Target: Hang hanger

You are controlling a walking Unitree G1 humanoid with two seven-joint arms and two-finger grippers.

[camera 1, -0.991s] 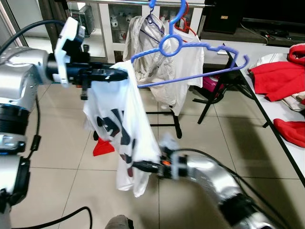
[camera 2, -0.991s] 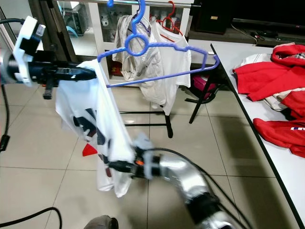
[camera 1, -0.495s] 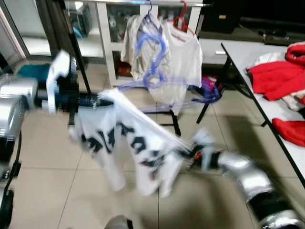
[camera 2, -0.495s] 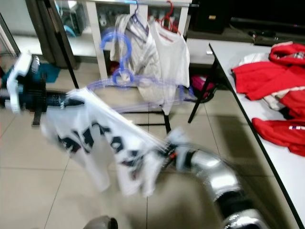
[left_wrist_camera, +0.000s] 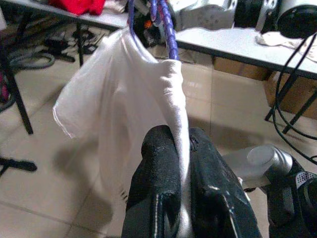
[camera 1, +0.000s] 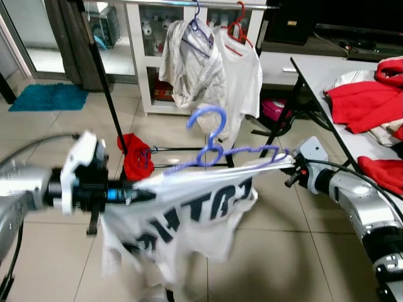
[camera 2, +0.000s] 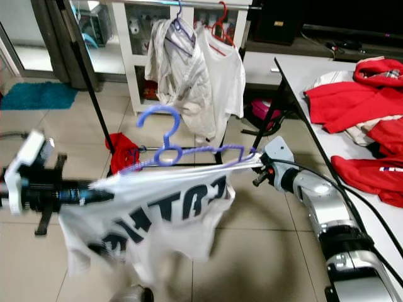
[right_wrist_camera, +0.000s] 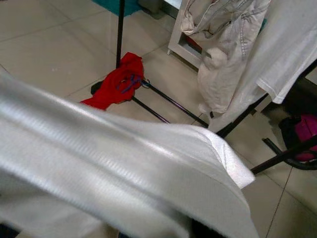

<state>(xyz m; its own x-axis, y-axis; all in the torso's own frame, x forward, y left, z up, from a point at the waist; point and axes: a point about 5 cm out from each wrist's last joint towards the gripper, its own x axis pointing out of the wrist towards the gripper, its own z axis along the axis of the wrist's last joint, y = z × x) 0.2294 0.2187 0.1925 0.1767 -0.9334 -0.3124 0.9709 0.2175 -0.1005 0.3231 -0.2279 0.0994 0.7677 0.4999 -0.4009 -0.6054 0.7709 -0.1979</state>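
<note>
Tiled floor (camera 1: 296, 251), clothes rack (camera 1: 189, 5) at back w/ hung shirts. L gripper (camera 1: 148, 195) pinching one end of white printed T-shirt (camera 1: 195, 214); R gripper (camera 1: 291, 170) clamped on other end. Blue hanger (camera 1: 217, 154) sits in shirt, stretched between both grippers, below rack.

Beige tiled floor (camera 1: 56, 135), white cabinet (camera 1: 148, 56), teal mat (camera 1: 49, 97), grey table (camera 1: 327, 78).
</note>
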